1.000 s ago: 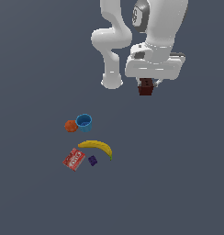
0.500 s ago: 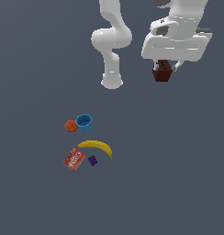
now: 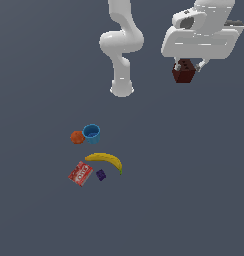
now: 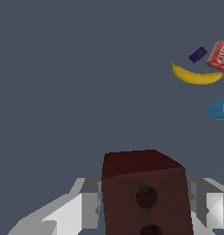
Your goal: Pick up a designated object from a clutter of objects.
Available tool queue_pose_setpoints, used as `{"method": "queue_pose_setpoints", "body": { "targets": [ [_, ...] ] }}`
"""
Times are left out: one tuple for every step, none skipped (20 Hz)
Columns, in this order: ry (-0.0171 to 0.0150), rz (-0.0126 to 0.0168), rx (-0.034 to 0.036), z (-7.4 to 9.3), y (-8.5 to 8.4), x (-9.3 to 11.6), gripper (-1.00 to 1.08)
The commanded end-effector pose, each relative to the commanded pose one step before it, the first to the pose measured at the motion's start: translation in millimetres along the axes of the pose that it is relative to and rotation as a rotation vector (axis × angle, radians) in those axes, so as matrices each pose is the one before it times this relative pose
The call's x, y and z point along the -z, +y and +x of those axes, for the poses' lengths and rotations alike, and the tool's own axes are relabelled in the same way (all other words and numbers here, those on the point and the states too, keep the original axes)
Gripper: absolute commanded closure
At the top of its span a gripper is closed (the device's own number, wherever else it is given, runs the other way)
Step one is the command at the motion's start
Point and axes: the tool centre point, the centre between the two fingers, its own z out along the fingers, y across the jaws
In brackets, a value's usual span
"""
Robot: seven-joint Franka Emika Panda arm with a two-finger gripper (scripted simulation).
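Gripper jaws are clamped on the dark reddish-brown block, held high at the exterior view's far right, well apart from the clutter; pickup looks done, needing only a steady hold.

Floor: one continuous, flat, matte slate-grey plane filling both views edge to edge. No seams, texture or markings visible. Lighting is even and diffuse, with only faint, soft shading on the surface.
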Motion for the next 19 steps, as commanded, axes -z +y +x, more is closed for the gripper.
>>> {"method": "queue_pose_setpoints", "body": {
  "targets": [
    [-0.00007, 0.00011, -0.00032, 0.32, 0.06, 0.20, 1.08],
    [0.00000, 0.00000, 0.00000, 0.46, -0.04, 0.44, 1.08],
    [0.00000, 0.00000, 0.00000, 0.77, -0.07, 0.72, 1.08],
    [0.00000, 0.00000, 0.00000, 1.07, -0.10, 1.01, 1.08],
    [0.00000, 0.00000, 0.00000, 1.38, -0.12, 1.30, 1.08],
    [0.00000, 0.00000, 0.00000, 1.68, -0.14, 1.58, 1.08],
    [0.00000, 0.00000, 0.00000, 1.97, -0.17, 1.86, 1.08],
    [0.00030, -0.00015, -0.00060, 2.31, -0.02, 2.20, 1.08],
    [0.00000, 0.00000, 0.00000, 2.55, -0.21, 2.40, 1.08],
    [0.00000, 0.00000, 0.00000, 2.75, -0.24, 2.59, 1.08],
    [0.00000, 0.00000, 0.00000, 2.49, -0.24, 2.35, 1.08],
    [0.00000, 0.00000, 0.00000, 2.17, -0.24, 2.06, 1.08],
    [0.00000, 0.00000, 0.00000, 1.85, -0.24, 1.76, 1.08],
    [0.00000, 0.00000, 0.00000, 1.54, -0.24, 1.48, 1.08],
    [0.00000, 0.00000, 0.00000, 1.23, -0.23, 1.19, 1.08],
    [0.00000, 0.00000, 0.00000, 0.94, -0.21, 0.92, 1.08],
    [0.00000, 0.00000, 0.00000, 0.65, -0.18, 0.65, 1.08],
    [0.00000, 0.00000, 0.00000, 0.38, -0.12, 0.38, 1.08],
    [0.00000, 0.00000, 0.00000, 0.12, -0.04, 0.13, 1.08]
  ]
}}
